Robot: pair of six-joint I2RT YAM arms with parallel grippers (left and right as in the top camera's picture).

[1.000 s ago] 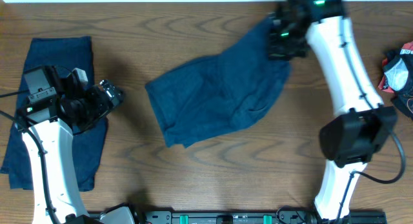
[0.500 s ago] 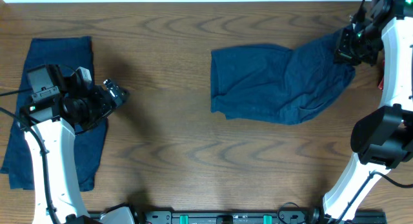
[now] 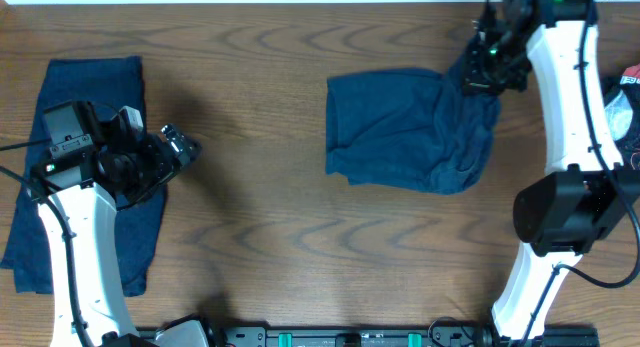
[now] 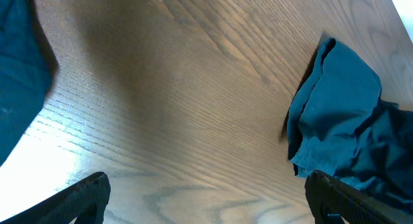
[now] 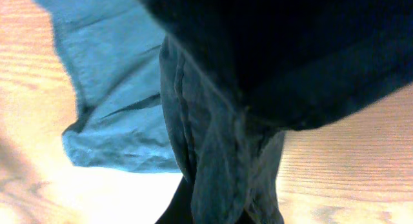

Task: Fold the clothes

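Two pieces: flat garment (image 3: 90, 87) beside spread left gripper (image 3: 180, 146); second garment (image 3: 400, 127) pinched mid-fold by right gripper (image 3: 485, 69), edge likely needing carry leftward.

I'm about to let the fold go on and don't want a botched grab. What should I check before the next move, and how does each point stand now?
1. Right gripper shut on the middle garment, at its far right edge: ok.
2. Left gripper open, holding nothing: ok.
3. Middle garment flat on the table: not ok; its right side is bunched and lifted.
4. Left gripper apart from the middle garment, bare wood between them: ok.
5. Left garment neatly folded: cannot tell; it is partly hidden.
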